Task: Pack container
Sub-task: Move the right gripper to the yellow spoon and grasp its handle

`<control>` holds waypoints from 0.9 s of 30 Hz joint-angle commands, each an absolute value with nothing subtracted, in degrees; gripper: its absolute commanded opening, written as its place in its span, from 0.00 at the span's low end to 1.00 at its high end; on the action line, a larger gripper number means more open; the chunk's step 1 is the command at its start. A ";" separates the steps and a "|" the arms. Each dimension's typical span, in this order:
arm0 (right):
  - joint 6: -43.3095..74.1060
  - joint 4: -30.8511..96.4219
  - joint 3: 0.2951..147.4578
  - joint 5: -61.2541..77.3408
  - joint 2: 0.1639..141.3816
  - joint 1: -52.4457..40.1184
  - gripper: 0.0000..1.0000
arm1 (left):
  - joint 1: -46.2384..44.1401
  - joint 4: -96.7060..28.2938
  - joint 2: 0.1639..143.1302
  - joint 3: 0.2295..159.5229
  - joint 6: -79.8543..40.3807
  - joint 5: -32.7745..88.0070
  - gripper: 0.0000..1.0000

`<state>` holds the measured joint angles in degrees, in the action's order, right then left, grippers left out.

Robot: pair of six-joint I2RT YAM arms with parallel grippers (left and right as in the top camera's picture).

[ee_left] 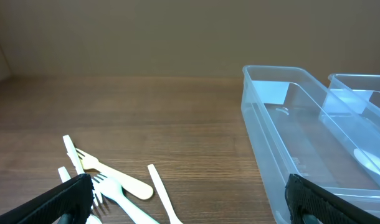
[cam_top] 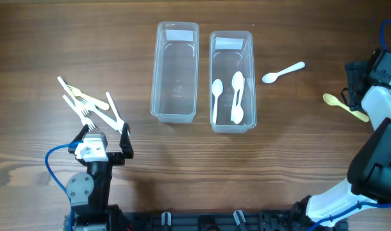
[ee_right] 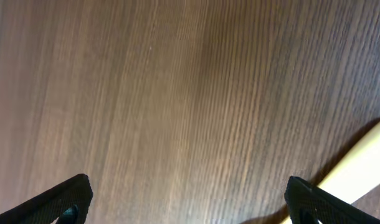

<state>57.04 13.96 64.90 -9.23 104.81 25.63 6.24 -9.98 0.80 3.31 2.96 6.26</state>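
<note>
Two clear plastic containers stand side by side at the table's middle. The left container (cam_top: 175, 70) (ee_left: 302, 143) is empty. The right container (cam_top: 232, 80) (ee_left: 367, 106) holds three white spoons (cam_top: 237, 96). A white spoon (cam_top: 282, 72) lies right of it, and a yellow spoon (cam_top: 345, 106) (ee_right: 364, 158) lies at the far right. A pile of white and yellow forks (cam_top: 90, 106) (ee_left: 109, 180) lies at the left. My left gripper (cam_top: 106, 138) (ee_left: 190, 208) is open and empty just in front of the forks. My right gripper (cam_top: 352, 86) (ee_right: 187, 205) is open and empty above bare table, beside the yellow spoon.
The wooden table (cam_top: 54, 38) carries nothing else. A blue cable (cam_top: 51, 167) loops by the left arm's wrist. The right arm's white body (cam_top: 381, 109) reaches in from the right edge.
</note>
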 commanded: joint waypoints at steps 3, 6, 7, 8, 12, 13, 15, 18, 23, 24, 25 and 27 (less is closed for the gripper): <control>58.74 12.45 64.10 -10.87 107.20 26.50 1.00 | 5.89 -9.82 0.43 2.94 4.10 6.37 1.00; 58.72 12.80 64.10 -10.87 109.60 27.16 1.00 | 5.89 -9.80 0.43 2.94 4.08 6.37 1.00; 58.74 12.84 64.10 -10.79 110.76 27.38 0.99 | 5.89 -9.82 0.43 2.94 4.08 6.35 1.00; 58.74 12.82 64.10 -10.57 111.28 27.57 1.00 | 5.89 -9.82 0.43 2.94 4.10 6.35 1.00; 58.72 15.51 64.10 -9.98 111.55 27.73 1.00 | 5.89 -9.82 0.43 2.94 4.10 6.35 1.00; 58.72 16.49 64.10 -9.93 111.53 27.73 0.99 | 5.89 -9.82 0.43 2.94 4.10 6.37 1.00; 59.11 19.66 64.12 -8.14 111.48 27.73 0.99 | 5.89 -9.80 0.43 2.94 4.10 6.37 1.00; 61.01 22.02 64.12 -3.79 111.33 27.73 1.00 | 5.89 -9.82 0.43 2.94 4.10 6.35 1.00; 61.89 24.82 64.12 1.37 111.00 26.22 1.00 | 5.89 -9.82 0.43 2.94 4.10 6.37 1.00; 63.09 25.85 64.12 1.39 111.00 25.17 1.00 | 5.89 -9.80 0.43 2.94 4.10 6.35 1.00; 63.44 26.57 64.12 1.41 111.00 24.38 1.00 | 5.89 -9.82 0.43 2.94 4.10 6.35 1.00; 63.35 26.57 64.12 1.41 110.98 22.11 0.99 | 5.89 -9.80 0.43 2.94 4.10 6.37 1.00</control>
<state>60.71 25.47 65.84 -3.62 109.12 25.21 6.24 -9.98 0.80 3.31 2.96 6.26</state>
